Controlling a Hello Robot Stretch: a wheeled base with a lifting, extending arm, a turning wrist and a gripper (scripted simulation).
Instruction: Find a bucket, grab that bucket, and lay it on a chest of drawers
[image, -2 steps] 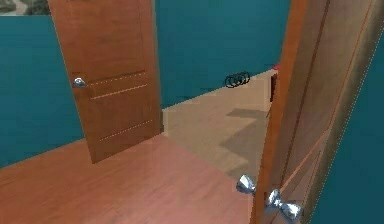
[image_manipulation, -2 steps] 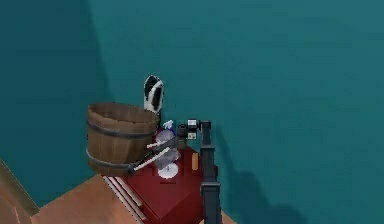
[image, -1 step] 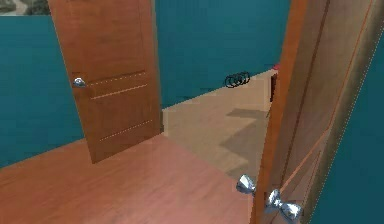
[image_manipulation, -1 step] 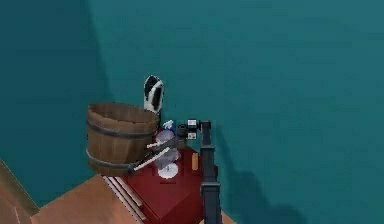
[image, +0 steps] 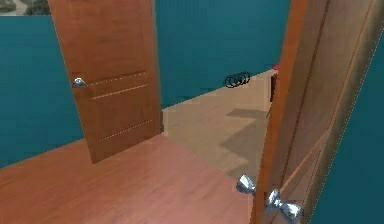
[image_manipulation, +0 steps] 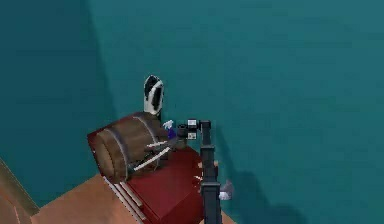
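Note:
In the arm side view a wooden bucket (image_manipulation: 122, 146) with metal bands, shaped like a small barrel, lies on its side at the gripper's far end. The gripper (image_manipulation: 156, 152) reaches left from the dark arm (image_manipulation: 208, 180), and its thin fingers (image_manipulation: 163, 145) cross the bucket's near end. Right under and behind the bucket is a dark red block (image_manipulation: 165, 188) that may be a piece of furniture. I cannot tell whether the gripper holds the bucket or whether the bucket rests on the red block.
A black and white upright thing (image_manipulation: 152, 96) stands behind the bucket against the teal wall (image_manipulation: 290, 80). Ahead, a wooden door (image: 105, 70) with a knob stands ajar, and a second door (image: 320, 110) is close at the right. Beige floor (image: 215, 125) lies beyond, with dark rings (image: 237, 78) and a red furniture edge (image: 272, 86).

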